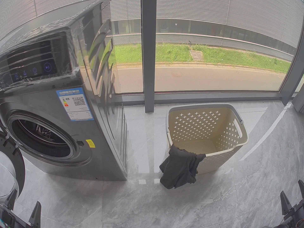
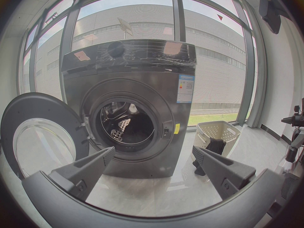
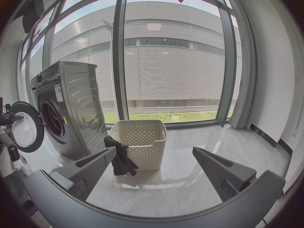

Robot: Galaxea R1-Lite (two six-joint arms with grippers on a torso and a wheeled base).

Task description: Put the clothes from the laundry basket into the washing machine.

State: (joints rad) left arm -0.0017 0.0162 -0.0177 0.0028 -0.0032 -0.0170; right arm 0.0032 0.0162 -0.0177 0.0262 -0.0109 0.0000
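Note:
A cream laundry basket stands on the floor to the right of the grey washing machine. A dark garment hangs over the basket's near rim, down its outside. The machine's round door is swung open, and dark cloth lies inside the drum. My left gripper is open and empty, low in front of the machine. My right gripper is open and empty too, well short of the basket.
A glass wall with a dark pillar runs behind the machine and basket. Bare grey marble floor lies between me and both. A white wall and window frame close off the right side.

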